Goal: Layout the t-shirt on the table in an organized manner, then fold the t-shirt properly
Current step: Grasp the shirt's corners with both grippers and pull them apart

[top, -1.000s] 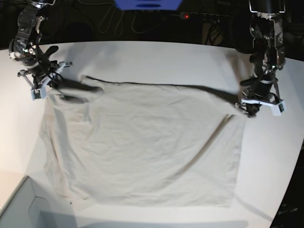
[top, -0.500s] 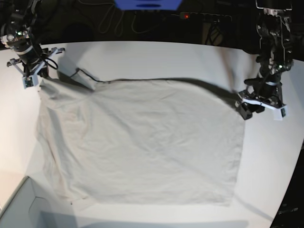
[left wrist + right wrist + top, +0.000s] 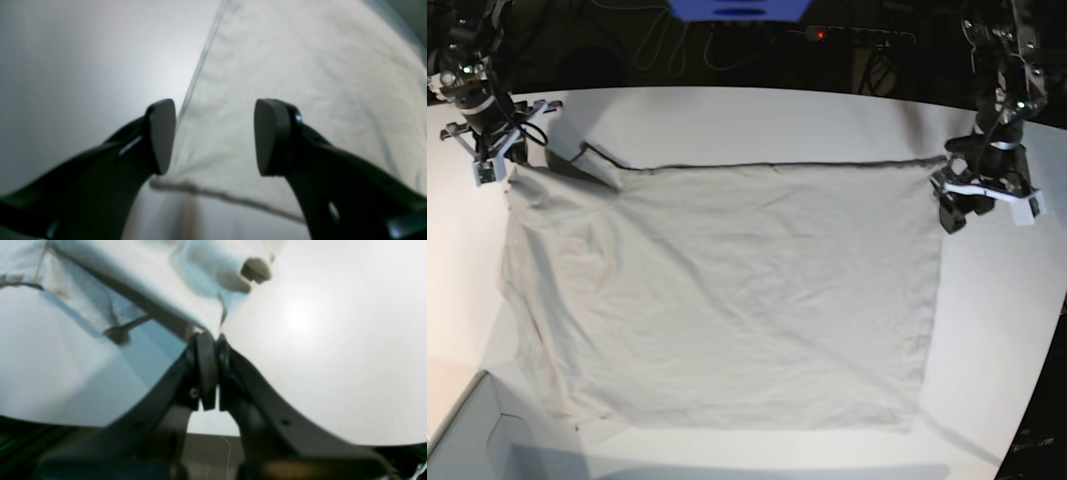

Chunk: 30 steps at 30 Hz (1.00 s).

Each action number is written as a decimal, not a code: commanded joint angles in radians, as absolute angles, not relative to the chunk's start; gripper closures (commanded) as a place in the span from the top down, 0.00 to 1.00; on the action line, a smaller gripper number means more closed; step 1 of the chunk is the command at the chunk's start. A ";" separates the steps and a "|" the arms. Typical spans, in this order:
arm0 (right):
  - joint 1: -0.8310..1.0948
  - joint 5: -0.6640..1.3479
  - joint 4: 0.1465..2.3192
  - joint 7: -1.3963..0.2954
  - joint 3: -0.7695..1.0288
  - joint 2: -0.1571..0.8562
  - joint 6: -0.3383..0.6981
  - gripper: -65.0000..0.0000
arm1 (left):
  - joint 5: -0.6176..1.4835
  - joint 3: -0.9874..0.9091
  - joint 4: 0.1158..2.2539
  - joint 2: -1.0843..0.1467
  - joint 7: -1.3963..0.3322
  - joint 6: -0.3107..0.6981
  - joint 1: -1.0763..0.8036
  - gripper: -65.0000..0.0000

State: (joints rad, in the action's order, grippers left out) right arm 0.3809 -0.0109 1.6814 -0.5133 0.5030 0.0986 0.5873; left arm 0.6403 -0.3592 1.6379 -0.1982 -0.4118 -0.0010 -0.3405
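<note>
Two arms work the far edge of the t-shirt (image 3: pixel 717 290), which lies spread over most of the table (image 3: pixel 757 120); laying out looks nearly done, folding not begun. At the left of the base view, the right gripper (image 3: pixel 499 160) stands at the far left corner with its fingers pinched tight on a bit of cloth, that corner lifted and bunched. Across the middle the fabric is soft, matte grey-beige, faintly creased, its hem straight. At the right, the left gripper (image 3: pixel 982 200) hovers just beside the far right corner, fingers wide apart, nothing between them. Next, I'd judge, the bunched corner needs setting down flat.
</note>
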 commanded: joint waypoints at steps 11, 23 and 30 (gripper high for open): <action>0.383 0.001 1.693 -0.498 0.506 0.107 0.601 0.00 | 0.651 -0.361 1.531 -0.182 -0.397 0.005 -0.384 0.56; 0.383 0.001 1.692 -0.498 0.506 0.107 0.601 0.00 | 0.645 -0.361 1.377 -0.182 -0.395 0.005 -0.309 0.56; 0.383 0.001 1.692 -0.498 0.506 0.107 0.601 0.00 | 0.645 -0.355 1.320 -0.182 -0.401 0.005 -0.275 0.48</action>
